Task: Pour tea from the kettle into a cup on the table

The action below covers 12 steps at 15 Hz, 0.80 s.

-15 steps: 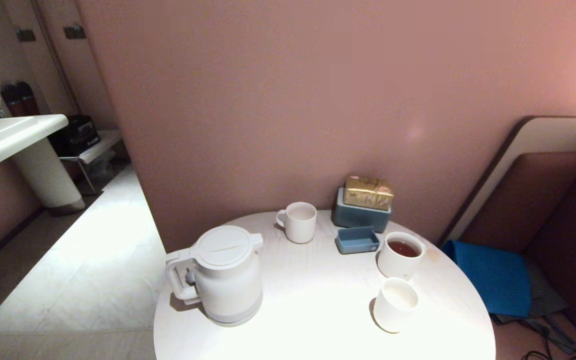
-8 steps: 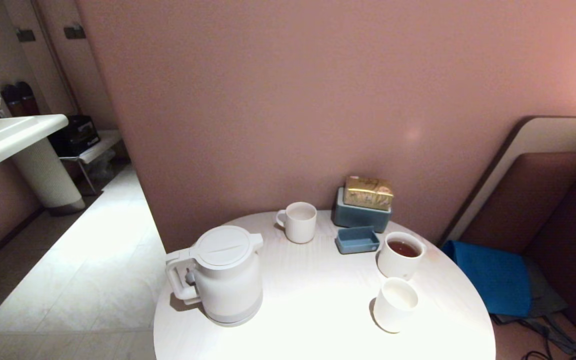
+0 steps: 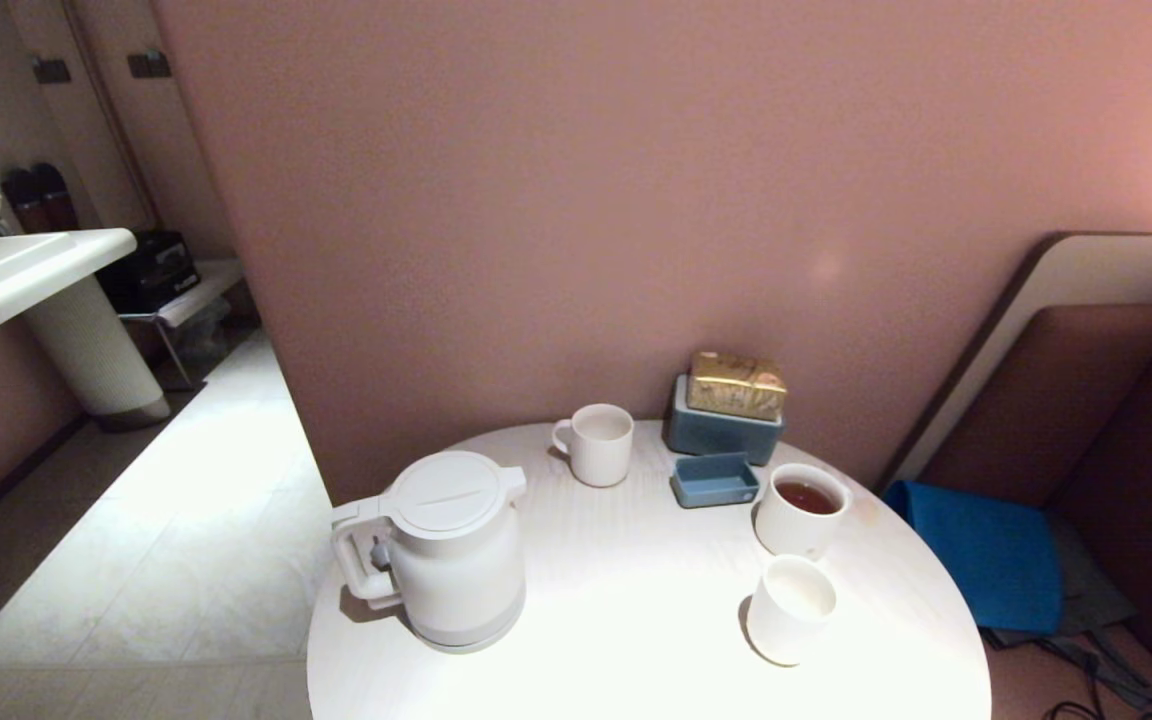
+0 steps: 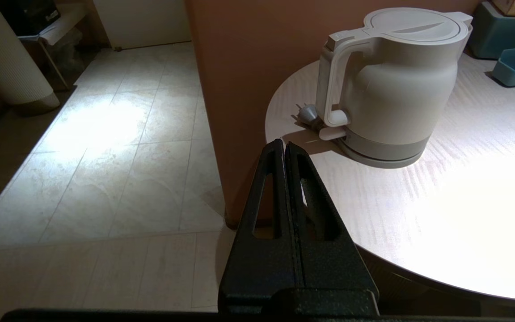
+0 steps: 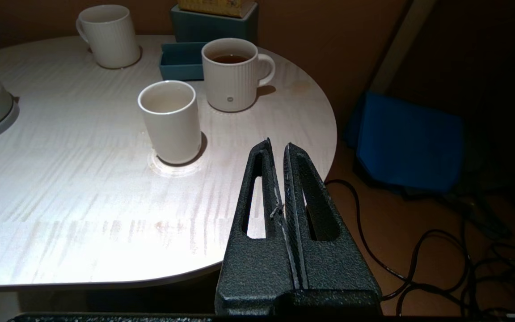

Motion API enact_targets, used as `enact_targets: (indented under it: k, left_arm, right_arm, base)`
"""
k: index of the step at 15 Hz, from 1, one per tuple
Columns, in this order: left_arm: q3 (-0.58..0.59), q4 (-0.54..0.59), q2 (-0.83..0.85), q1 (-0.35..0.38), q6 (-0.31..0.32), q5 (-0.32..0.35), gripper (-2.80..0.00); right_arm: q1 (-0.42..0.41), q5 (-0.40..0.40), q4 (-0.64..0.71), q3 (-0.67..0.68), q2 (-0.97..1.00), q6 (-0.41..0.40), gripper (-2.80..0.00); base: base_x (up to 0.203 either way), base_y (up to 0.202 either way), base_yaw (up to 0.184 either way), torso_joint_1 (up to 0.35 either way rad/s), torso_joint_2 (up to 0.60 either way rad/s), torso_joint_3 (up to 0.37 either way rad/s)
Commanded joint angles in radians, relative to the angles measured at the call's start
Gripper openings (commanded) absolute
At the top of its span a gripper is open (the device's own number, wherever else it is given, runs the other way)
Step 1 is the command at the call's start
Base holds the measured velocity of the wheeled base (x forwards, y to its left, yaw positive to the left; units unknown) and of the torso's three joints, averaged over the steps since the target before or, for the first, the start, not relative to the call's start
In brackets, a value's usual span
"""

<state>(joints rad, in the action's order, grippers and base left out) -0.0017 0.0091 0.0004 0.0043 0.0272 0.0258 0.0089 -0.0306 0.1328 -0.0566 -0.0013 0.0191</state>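
Observation:
The white kettle (image 3: 451,548) stands upright at the left of the round white table (image 3: 626,610), lid closed, loop handle facing left. The small handleless cup (image 3: 790,609) stands at the front right and looks empty. Tea (image 3: 807,497) fills a wider white cup (image 3: 798,511) behind it, whose handle shows only in the right wrist view. My left gripper (image 4: 284,143) is shut and empty, high by the table's left edge, short of the kettle (image 4: 389,82) handle. My right gripper (image 5: 277,144) is shut and empty, at the front right edge near the cup (image 5: 170,120).
A white mug (image 3: 596,443) stands at the back. A blue box (image 3: 722,430) with a gold packet (image 3: 737,384) and a small blue tray (image 3: 715,479) sit by the wall. A plug (image 4: 307,114) lies behind the kettle. Cables (image 5: 441,250) cover the floor at the right.

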Motion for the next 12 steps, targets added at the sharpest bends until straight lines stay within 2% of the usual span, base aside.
enact_targets:
  k: [1,12]
  left_arm:
    - [0.0,0.0,0.0,0.0,0.0,0.0,-2.8]
    - [-0.001,0.0,0.0,0.0,0.0,0.0,-2.8]
  right_arm:
    - [0.0,0.0,0.001,0.0,0.001,0.0,-2.8]
    - [0.0,0.0,0.001,0.0,0.001,0.003,-2.8]
  base:
    - [0.0,0.0,0.0,0.0,0.0,0.0]
    - [0.0,0.0,0.0,0.0,0.0,0.0]
